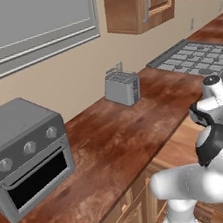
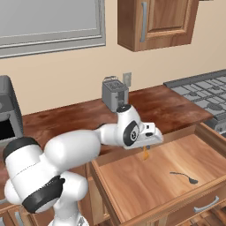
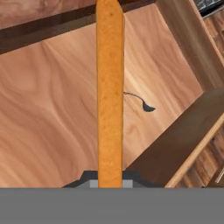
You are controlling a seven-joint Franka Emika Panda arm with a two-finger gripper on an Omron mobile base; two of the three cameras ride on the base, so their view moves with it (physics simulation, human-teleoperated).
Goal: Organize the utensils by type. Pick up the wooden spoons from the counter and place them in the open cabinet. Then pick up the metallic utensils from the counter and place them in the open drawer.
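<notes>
While the arm reaches out over the open drawer, these lines run from largest thing to smallest.
Counter (image 2: 79, 115): behind the hand, carrying a toaster (image 2: 114, 93).
Drawer (image 2: 132, 176): directly beneath the hand, pulled out to receive metal utensils; a small dark spoon (image 2: 184, 177) lies on its floor, ahead.
Gripper (image 2: 145, 148): pointing down, clamped on the fork.
Fork (image 3: 109, 87): orange-gold, hanging from the fingers over the drawer floor, seemingly ready for release.

Orange-gold fork (image 3: 109, 87), light tan drawer (image 2: 132, 176) floor, glossy reddish-brown wood-grain counter (image 1: 112, 138), grey toaster (image 1: 122, 87).
</notes>
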